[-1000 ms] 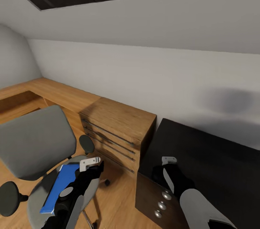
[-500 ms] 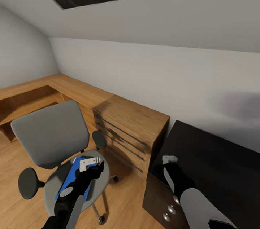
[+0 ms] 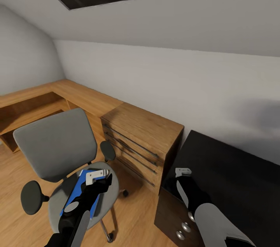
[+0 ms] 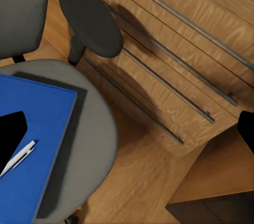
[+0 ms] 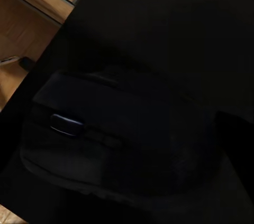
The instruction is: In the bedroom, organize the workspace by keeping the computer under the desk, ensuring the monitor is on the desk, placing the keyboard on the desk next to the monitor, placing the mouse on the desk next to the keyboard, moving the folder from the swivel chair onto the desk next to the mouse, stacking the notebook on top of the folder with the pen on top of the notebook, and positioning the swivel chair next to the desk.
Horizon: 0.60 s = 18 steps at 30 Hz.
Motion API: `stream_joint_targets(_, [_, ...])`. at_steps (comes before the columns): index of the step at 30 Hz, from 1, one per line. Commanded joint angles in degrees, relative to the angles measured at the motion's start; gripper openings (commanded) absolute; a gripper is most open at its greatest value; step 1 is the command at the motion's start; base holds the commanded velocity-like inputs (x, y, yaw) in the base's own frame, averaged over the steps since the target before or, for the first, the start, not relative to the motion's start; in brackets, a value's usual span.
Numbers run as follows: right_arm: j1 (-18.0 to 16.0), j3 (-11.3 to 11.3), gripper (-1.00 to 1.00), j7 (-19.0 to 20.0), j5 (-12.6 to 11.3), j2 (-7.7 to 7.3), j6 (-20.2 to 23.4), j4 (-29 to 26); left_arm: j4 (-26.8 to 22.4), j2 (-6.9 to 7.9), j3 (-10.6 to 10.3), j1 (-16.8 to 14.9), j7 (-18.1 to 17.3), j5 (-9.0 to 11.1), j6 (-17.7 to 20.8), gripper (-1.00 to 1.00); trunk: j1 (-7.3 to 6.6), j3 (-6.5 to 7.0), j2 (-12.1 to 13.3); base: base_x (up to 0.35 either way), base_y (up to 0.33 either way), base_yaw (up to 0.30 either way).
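The grey swivel chair (image 3: 56, 146) stands at the left on the wooden floor. The blue folder (image 3: 76, 192) lies flat on its seat. My left gripper (image 3: 102, 184) hangs open just above the folder (image 4: 42, 129), on which lies the white pen (image 4: 18, 158), partly hidden by one finger. My right gripper (image 3: 173, 185) hovers over the near corner of the black desk (image 3: 233, 177), just above the black mouse (image 5: 116, 145), which looms large and dark in the right wrist view. Computer, monitor, keyboard and notebook are out of view.
A light wooden dresser (image 3: 144, 138) with bar handles stands between chair and desk, against the white wall. A wooden counter (image 3: 77, 97) runs along the left corner. The desk's dark drawers have silver knobs (image 3: 182, 231). The chair's black armrest (image 4: 90, 20) is close to the dresser front.
The whole picture has slid to the right since one second ago, so the camera has turned left. Both arms keep the same pose in the view. The folder stays on the chair seat.
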Motion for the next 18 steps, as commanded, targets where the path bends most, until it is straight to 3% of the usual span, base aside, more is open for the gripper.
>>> stream_joint_targets(1, [0.01,-0.38,-1.00,0.22,0.16,0.09,0.24,0.55,-0.08,0.01,-0.09,-0.04,0.52,0.61,0.23,1.00,0.02,-0.08,-0.04,0.004,0.002,0.000])
stream_joint_targets(18, [0.01,-0.32,-1.00,0.05,0.24,0.09,0.34,0.50,-0.08,0.01,-0.09,-0.04,0.52,0.61,0.24,1.00,0.02,-0.08,-0.04,0.000,0.000,0.000])
